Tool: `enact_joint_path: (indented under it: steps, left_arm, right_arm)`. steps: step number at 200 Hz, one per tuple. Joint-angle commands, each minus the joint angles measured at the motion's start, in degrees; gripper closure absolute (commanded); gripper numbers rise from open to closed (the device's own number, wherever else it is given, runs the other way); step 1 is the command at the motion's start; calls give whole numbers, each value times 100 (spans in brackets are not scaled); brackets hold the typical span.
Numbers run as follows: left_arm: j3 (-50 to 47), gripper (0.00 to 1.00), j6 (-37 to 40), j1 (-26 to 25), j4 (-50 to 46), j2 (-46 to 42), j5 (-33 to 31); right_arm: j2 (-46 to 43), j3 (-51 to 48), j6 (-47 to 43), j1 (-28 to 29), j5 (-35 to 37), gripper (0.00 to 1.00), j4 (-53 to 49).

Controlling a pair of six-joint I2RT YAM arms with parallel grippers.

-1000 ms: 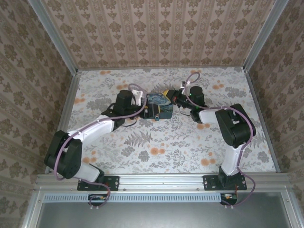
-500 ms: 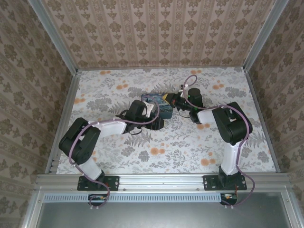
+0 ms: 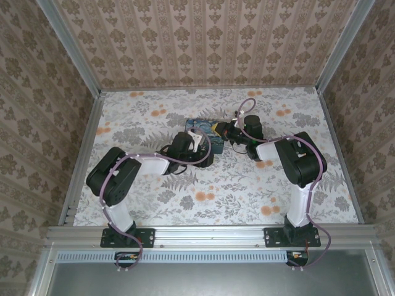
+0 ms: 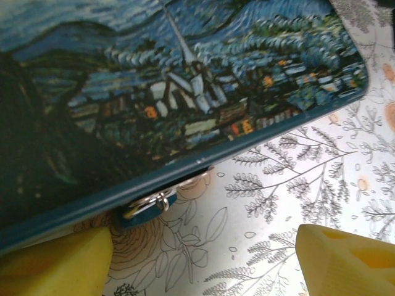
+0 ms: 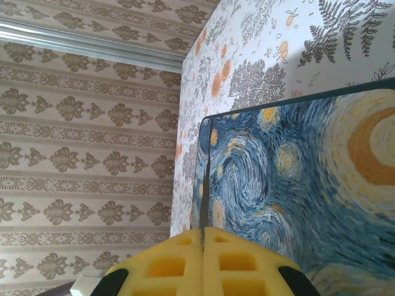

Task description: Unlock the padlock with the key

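Observation:
The padlock (image 4: pixel 147 207) is a tiny dark blue body with a silver shackle ring, tucked under the near edge of the Starry-Night box (image 4: pixel 185 80) in the left wrist view. My left gripper (image 4: pixel 203 262) is open, its yellow fingers (image 4: pixel 345 259) spread wide on the table just short of the padlock. My right gripper (image 5: pixel 203 237) is shut on the key (image 5: pixel 203 194), a thin dark sliver sticking out from between its pads alongside the box's side. From above, the left gripper (image 3: pixel 199 150) sits at the box's front and the right gripper (image 3: pixel 223 130) at its right end.
The printed box (image 3: pixel 202 126) lies mid-table between both wrists. Flowered tabletop (image 3: pixel 216 191) stretches toward the arm bases. Patterned walls (image 3: pixel 203 43) close in the back and sides, with metal rails along the edges.
My left arm moved down at the box's front edge. The box slid a little toward the back wall. The right gripper moved down slightly.

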Motion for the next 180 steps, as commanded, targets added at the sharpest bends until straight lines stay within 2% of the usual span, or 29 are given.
enact_joint_path:
  steps: [1, 76, 111, 137, 180]
  left_arm:
    - [-99, 22, 157, -70, 463, 180, -310]
    - [-264, 23, 60, -70, 1227, 575, -565]
    - [-115, 24, -37, -43, 1303, 538, 34]
    - [-120, 26, -381, 46, 1514, 450, 522]
    - [-220, 27, -885, 215, 1973, 400, 864]
  right_arm:
    - [90, 73, -157, -17, -66, 100, -115]
    - [135, 62, -188, -16, -29, 100, -179]
    - [172, 52, -226, -22, -11, 100, -224]
    - [164, 26, -253, -23, 13, 100, -242]
    - [154, -17, -284, -18, 33, 100, -260]
